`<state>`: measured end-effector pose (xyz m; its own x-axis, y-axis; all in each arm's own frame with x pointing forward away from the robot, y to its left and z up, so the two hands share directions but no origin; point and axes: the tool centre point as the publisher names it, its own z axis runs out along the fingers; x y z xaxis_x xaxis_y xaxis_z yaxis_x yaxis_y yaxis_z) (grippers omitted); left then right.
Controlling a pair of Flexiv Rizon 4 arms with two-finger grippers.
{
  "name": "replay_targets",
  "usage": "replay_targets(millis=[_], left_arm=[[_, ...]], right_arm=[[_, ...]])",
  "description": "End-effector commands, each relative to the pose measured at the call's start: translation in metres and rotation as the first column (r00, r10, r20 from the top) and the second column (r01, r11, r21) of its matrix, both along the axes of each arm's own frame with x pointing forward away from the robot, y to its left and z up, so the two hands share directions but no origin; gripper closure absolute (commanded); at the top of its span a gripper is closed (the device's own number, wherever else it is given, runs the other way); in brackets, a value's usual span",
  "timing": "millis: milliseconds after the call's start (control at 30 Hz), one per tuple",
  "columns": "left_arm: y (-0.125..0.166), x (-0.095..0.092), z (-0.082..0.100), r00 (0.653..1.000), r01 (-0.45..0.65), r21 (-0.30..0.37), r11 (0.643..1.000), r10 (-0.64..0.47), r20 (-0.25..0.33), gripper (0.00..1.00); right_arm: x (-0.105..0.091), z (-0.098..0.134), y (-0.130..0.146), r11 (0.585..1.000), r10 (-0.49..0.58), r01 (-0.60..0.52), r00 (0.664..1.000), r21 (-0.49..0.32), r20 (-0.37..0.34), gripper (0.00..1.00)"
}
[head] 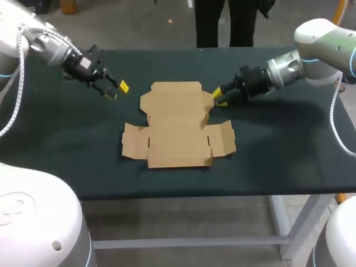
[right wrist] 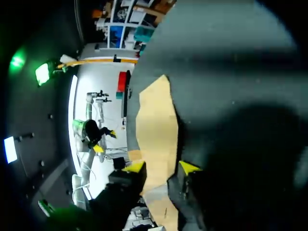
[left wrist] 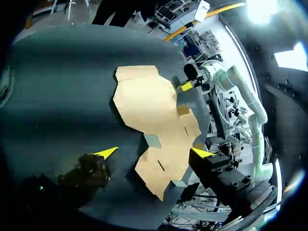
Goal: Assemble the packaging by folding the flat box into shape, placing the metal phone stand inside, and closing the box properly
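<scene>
— Cardboard box blank [head: 177,125] flat, unfolded, at middle of table [head: 278,144]. Why so?
— Awaiting folding, probably. Right gripper [head: 219,97] apart, straddling its right flap edge, likely to lift; left gripper [head: 117,91] apart, parked well aside.

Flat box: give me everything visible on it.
The flat box is an unfolded brown cardboard blank, die-cut with side flaps, tabs and slits. It lies flat at the middle of the dark table. The right gripper sits at its far right edge, open fingers either side of that edge; contact unclear. The left gripper is apart from it.
</scene>
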<state>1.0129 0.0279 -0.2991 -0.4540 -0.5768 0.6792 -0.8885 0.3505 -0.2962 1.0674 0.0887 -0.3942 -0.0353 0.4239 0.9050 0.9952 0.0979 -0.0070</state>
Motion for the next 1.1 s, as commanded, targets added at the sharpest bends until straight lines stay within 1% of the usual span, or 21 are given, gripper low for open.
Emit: replay_targets(millis=[33, 233, 400, 700, 933, 1100], left_arm=[[0.001, -0.001, -0.001, 1.000, 0.000, -0.002, 1.000, 0.000, 0.000, 0.00], [0.002, -0.003, -0.001, 1.000, -0.003, -0.003, 1.000, 0.003, 0.001, 0.00], [0.003, -0.004, -0.001, 1.000, -0.006, -0.003, 1.000, 0.006, 0.004, 0.00], [0.004, -0.004, 0.000, 1.000, 0.000, -0.010, 1.000, 0.000, 0.010, 0.00], [0.004, -0.004, 0.001, 1.000, 0.013, -0.032, 0.999, -0.012, 0.022, 0.00], [0.004, -0.004, 0.002, 0.999, 0.027, -0.046, 0.999, -0.026, 0.029, 0.00]], right_arm=[[-0.003, 0.004, 0.003, 0.999, -0.032, 0.032, 0.999, -0.026, -0.006, 0.52], [-0.002, -0.002, 0.008, 0.995, -0.077, 0.074, 0.996, -0.063, -0.038, 0.53], [-0.003, -0.003, 0.009, 0.989, -0.117, 0.112, 0.992, -0.091, -0.044, 0.52], [-0.002, -0.010, 0.015, 0.988, -0.148, 0.144, 0.988, -0.061, -0.049, 0.52], [0.001, -0.017, 0.022, 0.986, -0.162, 0.159, 0.985, -0.056, -0.062, 0.51], [0.005, -0.019, 0.027, 0.983, -0.180, 0.178, 0.982, -0.043, -0.051, 0.51]])
